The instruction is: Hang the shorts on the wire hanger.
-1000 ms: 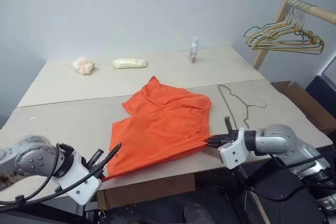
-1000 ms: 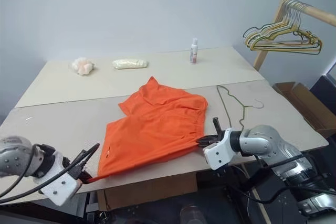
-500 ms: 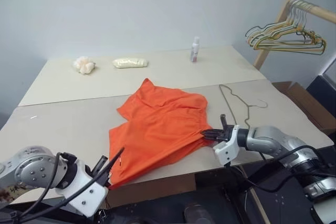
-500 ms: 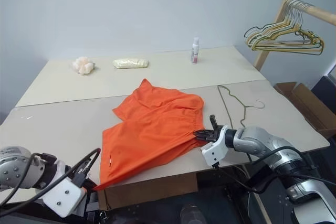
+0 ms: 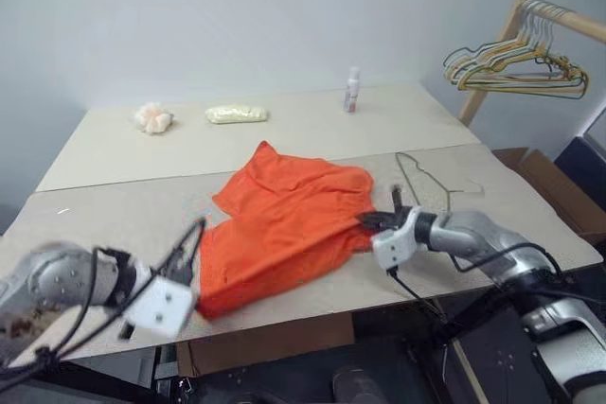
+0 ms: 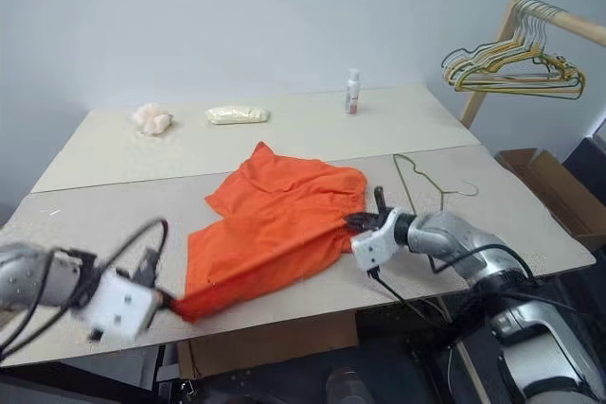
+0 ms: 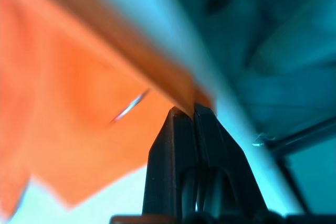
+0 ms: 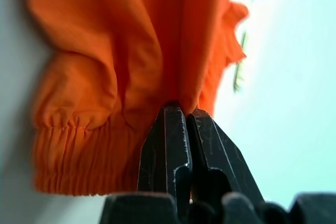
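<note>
- Shorts (image 6: 279, 219): bright orange fabric, spread rumpled across the near half of the table (image 6: 114, 196), stretched between the two pincers.
- Left gripper (image 7: 187, 113): fingers pressed together, pinching a corner of the fabric at the near table edge.
- Right gripper (image 8: 181, 113): fingers pressed together, pinching cloth just beside the gathered elastic waistband.
- Wire hanger (image 6: 426, 186): lies flat on the table just beyond the right gripper, apart from the fabric, hook pointing away from the shorts.
- Handling judgement: cloth appears light, soft and floppy; it will likely sag between grips and offers no stiffness. The waistband looks the soundest hold, being thicker and gathered. The hanger appears thin and springy, flat to the surface, probably awkward to lift.
- Containers: a cardboard box (image 6: 549, 186) stands off the table beyond the right gripper; contents cannot be made out.
- Other items: a small bottle (image 6: 352, 92) and two pale bundles sit at the far edge; a bunch of hangers (image 6: 511, 68) hangs on a rail.
</note>
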Tool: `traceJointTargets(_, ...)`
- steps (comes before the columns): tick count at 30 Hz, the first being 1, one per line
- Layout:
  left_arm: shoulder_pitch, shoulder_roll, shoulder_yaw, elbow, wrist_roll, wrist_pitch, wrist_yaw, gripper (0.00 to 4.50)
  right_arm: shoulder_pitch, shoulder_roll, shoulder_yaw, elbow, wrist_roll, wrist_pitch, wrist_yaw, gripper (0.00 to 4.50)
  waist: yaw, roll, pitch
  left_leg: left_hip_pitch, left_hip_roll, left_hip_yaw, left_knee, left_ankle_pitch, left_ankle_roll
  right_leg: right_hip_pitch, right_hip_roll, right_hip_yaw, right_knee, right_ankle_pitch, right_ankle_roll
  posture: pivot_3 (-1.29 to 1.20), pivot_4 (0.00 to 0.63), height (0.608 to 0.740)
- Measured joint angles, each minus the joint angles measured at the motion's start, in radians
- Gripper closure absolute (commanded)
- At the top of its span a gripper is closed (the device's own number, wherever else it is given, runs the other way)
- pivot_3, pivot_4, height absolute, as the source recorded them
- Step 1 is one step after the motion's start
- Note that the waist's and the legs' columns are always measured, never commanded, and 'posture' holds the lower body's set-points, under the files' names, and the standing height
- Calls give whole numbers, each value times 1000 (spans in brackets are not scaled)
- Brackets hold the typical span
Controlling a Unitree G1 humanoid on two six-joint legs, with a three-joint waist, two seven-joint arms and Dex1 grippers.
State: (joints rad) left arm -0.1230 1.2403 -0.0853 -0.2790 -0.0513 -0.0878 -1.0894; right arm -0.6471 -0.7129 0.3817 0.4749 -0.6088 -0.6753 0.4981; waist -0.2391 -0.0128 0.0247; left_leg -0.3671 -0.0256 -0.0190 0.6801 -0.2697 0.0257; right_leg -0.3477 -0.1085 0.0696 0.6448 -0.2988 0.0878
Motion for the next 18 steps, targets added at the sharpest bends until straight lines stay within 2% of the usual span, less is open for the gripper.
traceJointTargets(3, -366, -191, -85, 293, 101, 42, 50, 4459, -176, 65, -6, 127, 6, 70, -9, 4500, 5, -1, 0, -3, -2, -1, 1, 1, -1, -4, -1, 0, 3, 0, 0, -157, 0, 740)
traceJointTargets(6, -722, -346, -146, 657, 234, 24, 184, 4459, -385, 137, -1, 316, -30, 150, -105, 4500, -3, -2, 0, -7, -6, -3, 1, 3, -3, -7, -3, -1, 5, 1, 0, -155, 0, 740)
traceJointTargets(8, -1016, -456, -189, 998, 355, -4, 408, 4459, -558, 186, 7, 497, -80, 220, -253, 4500, -11, -3, 0, -11, -9, -5, 1, 7, -9, -10, -5, -2, 6, 1, 0, -151, 0, 740)
traceJointTargets(11, -1358, -547, -213, 1361, 486, -36, 811, 4459, -771, 257, -7, 682, -103, 304, -546, 4500, -34, -3, -1, -22, -10, -5, -2, 10, -12, -28, -8, -1, 18, 1, 0, -157, 0, 740)
traceJointTargets(15, -1560, -586, -210, 1519, 536, -99, 1161, 4459, -914, 291, -64, 746, -73, 283, -892, 4500, -50, -3, -1, -35, -11, -5, -9, 10, -13, -49, -11, 1, 29, 0, 1, -164, 0, 740)
traceJointTargets(18, -1583, -579, -208, 1555, 548, -189, 1259, 4459, -931, 280, -79, 753, -70, 194, -1020, 4500, -49, -3, -1, -34, -13, -6, -10, 10, -13, -51, -13, 1, 34, 0, 1, -168, 0, 740)
